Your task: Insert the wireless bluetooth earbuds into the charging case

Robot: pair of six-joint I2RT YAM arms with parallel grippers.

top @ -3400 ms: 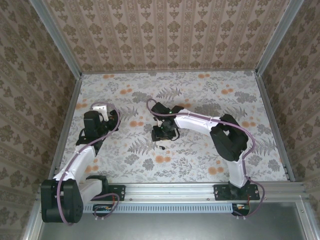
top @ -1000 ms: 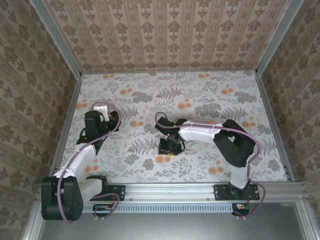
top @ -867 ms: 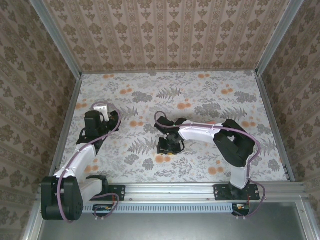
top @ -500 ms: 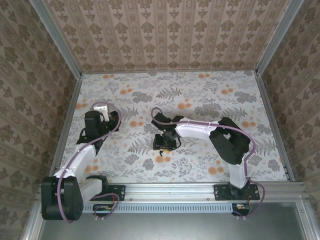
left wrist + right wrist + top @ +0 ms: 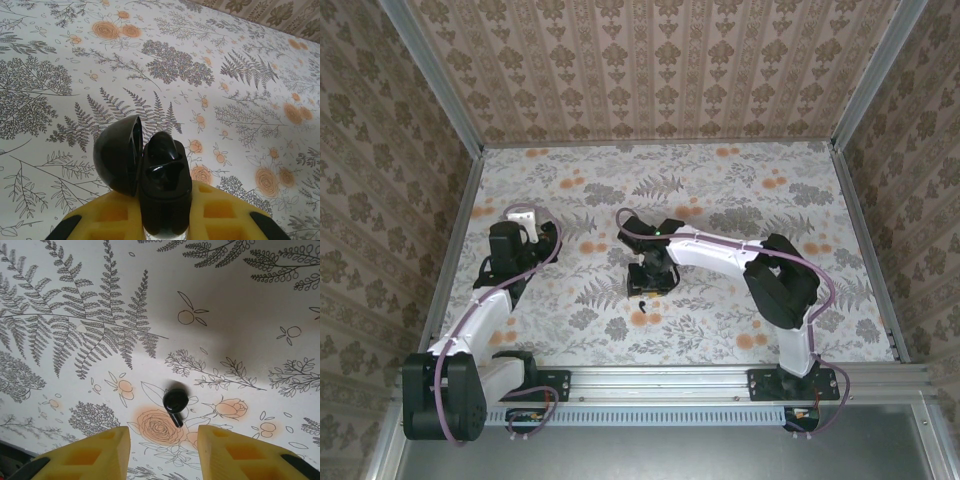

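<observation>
Top external view shows your right gripper (image 5: 648, 280) farther up the table (image 5: 770, 200) than a second ago, the operator says. What changed?

Me: A second ago I had it down at the far edge of the orange flower (image 5: 634, 322). Now I have drawn it back toward the far left, and one black earbud (image 5: 642, 318) lies bare on that flower, just on the near side of the gripper. From the right wrist I look down on it, bud and short stem, flat on the print beyond my yellow fingertips (image 5: 112, 440). Those jaws stand apart with nothing between them.

Operator: So the pick did not take?

Me: That is my reading. I came away without it, so this earbud is no nearer its seat. My left gripper (image 5: 165, 217), well apart at the left side of the table, is clamped tight on a glossy black hinged case (image 5: 165, 170). Its domed lid (image 5: 117, 155) is swung open to the left. I take it for the charging case, held ready. Whether a bud already sits inside it I cannot tell.

Operator: And next?

Me: I judge I must centre over the stem again and come straight down. So small a thing will likely skid off my pads otherwise.
</observation>
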